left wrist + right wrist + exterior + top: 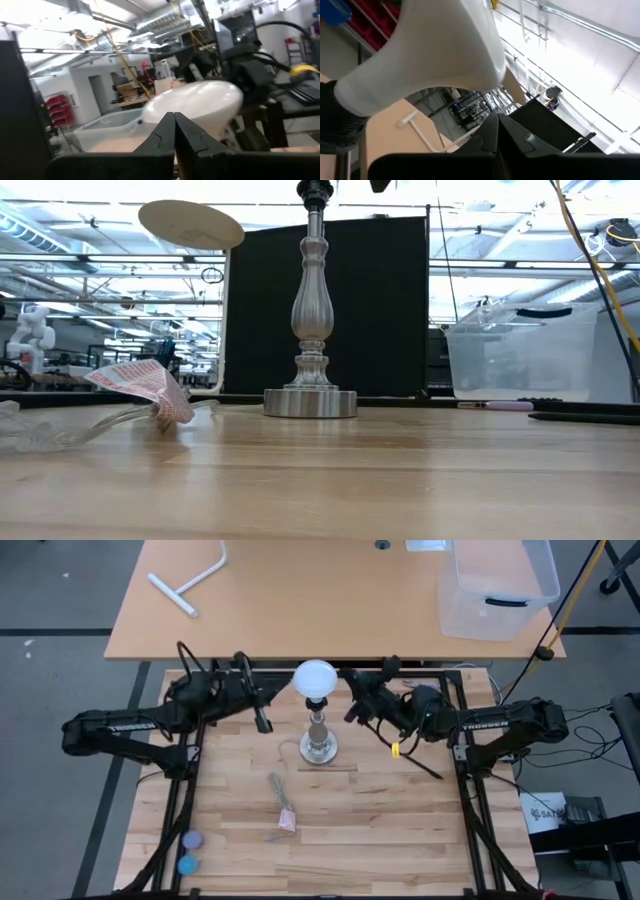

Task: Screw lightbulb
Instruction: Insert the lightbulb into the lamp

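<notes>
The small white lightbulb with the round frosted globe [315,679] sits on top of the tall silver metal lamp post with a round base [318,740]. Its pale neck points down into the black top of the post. It looks like it is in its place, but I cannot tell if it is turned all the way in.

The left hand [263,723] is near the bulb on one side, and its two dark fingers are pressed tight together with nothing between them. From that hand, the bulb is just in front. The right hand [351,712] is close on the other side of the bulb. Its fingers are pressed together too, and it holds nothing. The bulb is between the two hands, and neither hand touches it.

To do this step well, I think a hand must first spread its fingers wide, then come around the round globe softly. It should squeeze just a little, because glass can break. Then it should turn the bulb slowly and keep it straight up, so the post does not tip over on the wooden tabletop [400,830].
</notes>
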Controlling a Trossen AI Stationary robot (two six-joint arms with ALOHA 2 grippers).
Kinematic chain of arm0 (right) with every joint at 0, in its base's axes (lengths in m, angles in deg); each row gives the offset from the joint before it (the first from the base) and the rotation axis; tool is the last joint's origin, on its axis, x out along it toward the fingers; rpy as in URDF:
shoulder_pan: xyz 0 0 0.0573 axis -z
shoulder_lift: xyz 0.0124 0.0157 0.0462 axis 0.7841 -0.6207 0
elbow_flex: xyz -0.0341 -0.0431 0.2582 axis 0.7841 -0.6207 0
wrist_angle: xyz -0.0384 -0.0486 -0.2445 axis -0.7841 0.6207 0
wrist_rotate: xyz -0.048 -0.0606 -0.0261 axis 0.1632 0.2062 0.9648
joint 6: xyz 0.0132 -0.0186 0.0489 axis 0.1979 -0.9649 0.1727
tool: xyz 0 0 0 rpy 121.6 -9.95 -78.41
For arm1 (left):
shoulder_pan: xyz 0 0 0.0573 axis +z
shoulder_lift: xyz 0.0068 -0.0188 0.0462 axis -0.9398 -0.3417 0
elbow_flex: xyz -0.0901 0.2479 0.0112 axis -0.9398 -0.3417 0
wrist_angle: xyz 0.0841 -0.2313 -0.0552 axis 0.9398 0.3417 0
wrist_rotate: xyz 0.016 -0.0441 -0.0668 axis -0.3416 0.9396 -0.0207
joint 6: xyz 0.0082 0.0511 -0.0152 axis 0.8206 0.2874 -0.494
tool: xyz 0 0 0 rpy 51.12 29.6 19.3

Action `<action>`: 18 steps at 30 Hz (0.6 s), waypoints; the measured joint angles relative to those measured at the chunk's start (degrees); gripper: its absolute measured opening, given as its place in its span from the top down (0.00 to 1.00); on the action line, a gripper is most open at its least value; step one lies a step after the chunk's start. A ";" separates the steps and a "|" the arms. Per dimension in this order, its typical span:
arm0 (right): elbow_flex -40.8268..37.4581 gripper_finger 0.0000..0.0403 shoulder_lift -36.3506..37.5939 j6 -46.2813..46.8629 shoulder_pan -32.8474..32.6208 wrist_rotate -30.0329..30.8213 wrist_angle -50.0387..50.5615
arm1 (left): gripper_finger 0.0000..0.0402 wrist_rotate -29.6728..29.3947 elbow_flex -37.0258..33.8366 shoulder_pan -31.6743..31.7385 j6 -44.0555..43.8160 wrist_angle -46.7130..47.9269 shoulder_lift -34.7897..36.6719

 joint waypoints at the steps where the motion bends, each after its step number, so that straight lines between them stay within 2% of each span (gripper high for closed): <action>1: 0.00 1.00 0.00 -0.15 0.11 -0.19 -0.31 | 1.00 0.00 -0.01 -0.43 0.61 -0.05 -0.01; 7: 0.00 1.00 0.00 -3.05 0.08 -2.57 -1.45 | 1.00 -0.24 0.01 -2.71 3.82 -0.41 0.06; 18: 0.00 1.00 0.00 -3.08 0.00 -6.56 -1.49 | 1.00 -0.24 0.01 -5.52 6.37 0.60 -0.39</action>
